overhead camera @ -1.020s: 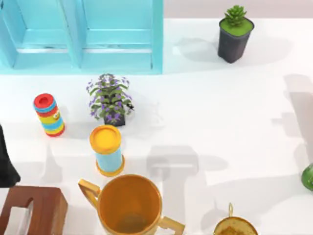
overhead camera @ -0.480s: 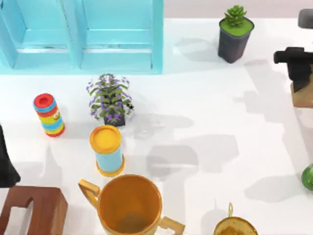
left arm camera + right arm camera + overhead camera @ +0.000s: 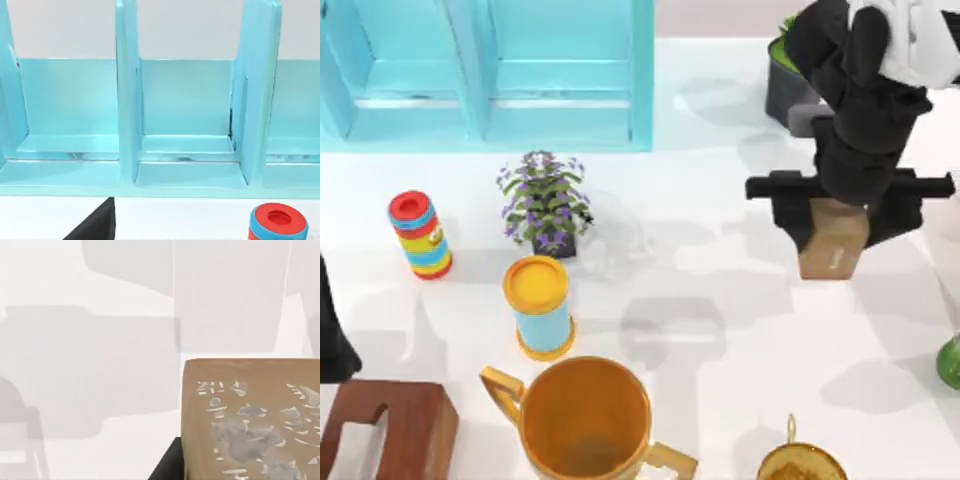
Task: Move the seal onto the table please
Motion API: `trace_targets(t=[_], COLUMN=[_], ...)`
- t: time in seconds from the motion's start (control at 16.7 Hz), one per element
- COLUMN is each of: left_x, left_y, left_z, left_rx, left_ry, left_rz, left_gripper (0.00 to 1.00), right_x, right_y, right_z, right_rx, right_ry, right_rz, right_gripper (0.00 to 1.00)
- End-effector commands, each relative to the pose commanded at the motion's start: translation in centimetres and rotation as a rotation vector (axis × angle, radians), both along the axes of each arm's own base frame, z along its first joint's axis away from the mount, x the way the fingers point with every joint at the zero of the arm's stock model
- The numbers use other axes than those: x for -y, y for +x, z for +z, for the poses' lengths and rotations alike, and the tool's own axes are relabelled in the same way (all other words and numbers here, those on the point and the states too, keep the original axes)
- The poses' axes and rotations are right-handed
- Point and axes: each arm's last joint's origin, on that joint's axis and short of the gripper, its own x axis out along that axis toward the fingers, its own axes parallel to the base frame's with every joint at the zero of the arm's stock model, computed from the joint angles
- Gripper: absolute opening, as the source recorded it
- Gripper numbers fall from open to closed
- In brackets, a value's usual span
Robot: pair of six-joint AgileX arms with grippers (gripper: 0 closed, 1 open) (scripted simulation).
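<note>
Seal (image 3: 834,238) — one, gripped by right tool (image 3: 836,215) above table (image 3: 720,250) | left arm parked — tool state: cannot tell

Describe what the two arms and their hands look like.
The right arm is matte black and chunky, with a white section near the top edge; its right hand has a wide black crossbar and blocky black fingers. The left arm is a plain black shape at the table's left edge.

Black right arm (image 3: 865,90), white upper segment
</note>
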Motion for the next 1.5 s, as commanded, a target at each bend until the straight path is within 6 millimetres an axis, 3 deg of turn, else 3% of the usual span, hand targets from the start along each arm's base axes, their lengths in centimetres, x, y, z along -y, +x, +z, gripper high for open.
trace_targets(t=[0.3,0.72,0.96,1.5], left_x=[0.0,0.0,0.0,0.0], left_y=[0.0,0.0,0.0,0.0], left_z=[0.0,0.0,0.0,0.0], left_rx=[0.0,0.0,0.0,0.0], left_ry=[0.0,0.0,0.0,0.0], left_rz=[0.0,0.0,0.0,0.0], left_gripper=[1.0,1.0,1.0,1.0], right_x=[0.1,-0.1,-0.1,-0.1], right_y=[0.0,0.0,0.0,0.0], right_z=[-0.3,-4.4,-4.6,-4.6], right_rx=[-0.008,0.001,-0.002,-0.002], right_ry=[-0.002,0.001,-0.001,-0.001], right_rz=[-0.005,0.0,0.001,0.001], right_gripper=[0.0,0.0,0.0,0.68])
